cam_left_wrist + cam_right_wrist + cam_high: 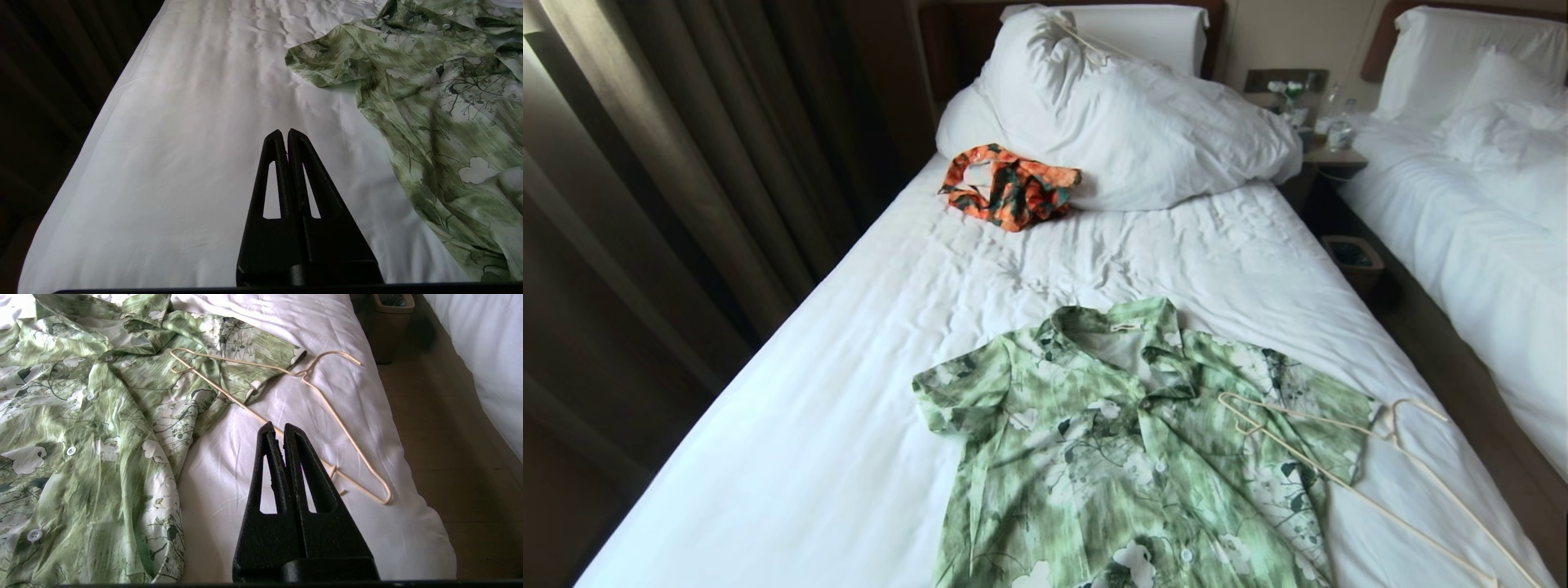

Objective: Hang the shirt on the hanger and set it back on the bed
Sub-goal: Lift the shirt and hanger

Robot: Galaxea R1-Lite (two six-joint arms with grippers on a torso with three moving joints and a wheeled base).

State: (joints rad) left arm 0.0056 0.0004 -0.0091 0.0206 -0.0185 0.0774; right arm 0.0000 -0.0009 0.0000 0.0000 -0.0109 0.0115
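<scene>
The green flowered shirt [1127, 457] lies flat and face up on the bed [849, 392], collar toward the pillows. The thin cream hanger [1347, 474] rests across the shirt's sleeve on the right side, its hook out on the white sheet near the bed's edge. Neither gripper shows in the head view. My left gripper [284, 131] hangs shut and empty above bare sheet beside the shirt's [429, 106] other sleeve. My right gripper [278, 425] is shut and empty above the sheet, in front of the hanger's [327, 404] lower bar, beside the shirt [98, 428].
An orange-and-dark-green garment [1009, 186] lies by the crumpled white duvet [1127, 114] at the head of the bed. A second white bed [1478, 204] stands to the right, across a narrow aisle with a small bin [1352, 257] and a nightstand [1327, 147]. Dark curtains [678, 180] hang on the left.
</scene>
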